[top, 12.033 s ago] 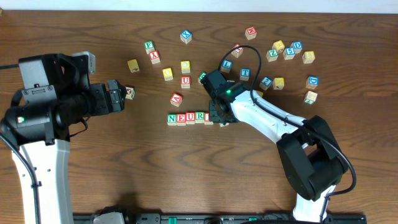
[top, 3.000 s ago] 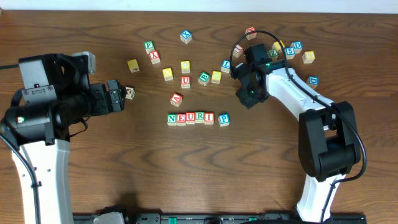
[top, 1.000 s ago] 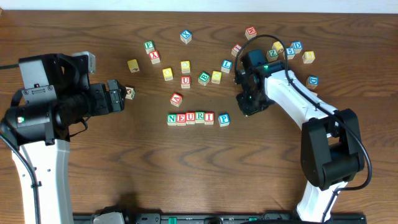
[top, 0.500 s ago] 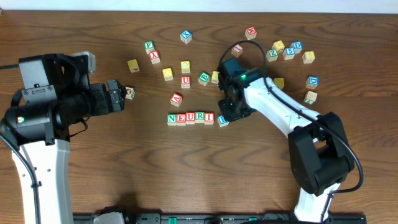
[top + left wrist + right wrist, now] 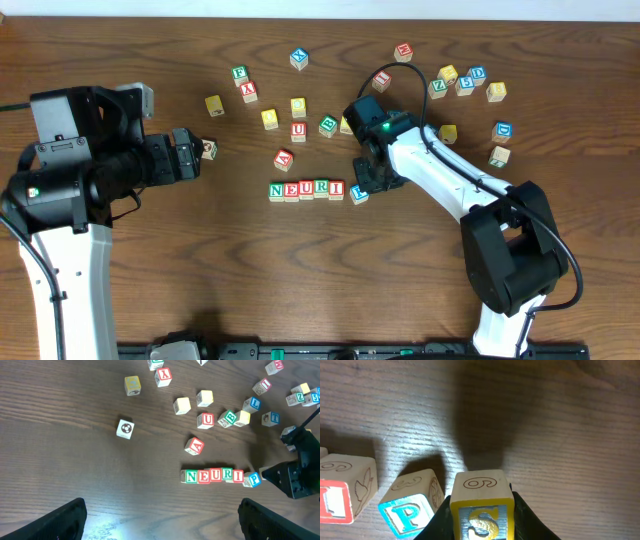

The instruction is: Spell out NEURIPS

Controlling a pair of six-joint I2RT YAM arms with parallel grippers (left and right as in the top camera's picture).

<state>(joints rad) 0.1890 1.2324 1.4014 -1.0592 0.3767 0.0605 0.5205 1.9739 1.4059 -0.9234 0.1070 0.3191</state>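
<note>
The right end effector [image 5: 481,522] clamps the square wooden yellow-S cube [image 5: 481,491] just beside the blue-lettered wooden P cube [image 5: 409,510] on the grainy brown desk [image 5: 570,435]. The left end effector [image 5: 162,520] gapes wide, well apart from that P cube.

Even overhead light, soft shadows

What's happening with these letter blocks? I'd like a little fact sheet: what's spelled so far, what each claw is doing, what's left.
Word so far: NEURI row, with the P cube at its right end, slightly turned
Right gripper: shut on the S cube, just right of P
Left gripper: open, holding nothing, well away from the row
Left to do: S not yet released into the line
Nearest spare: A cube, just beyond the row
</note>
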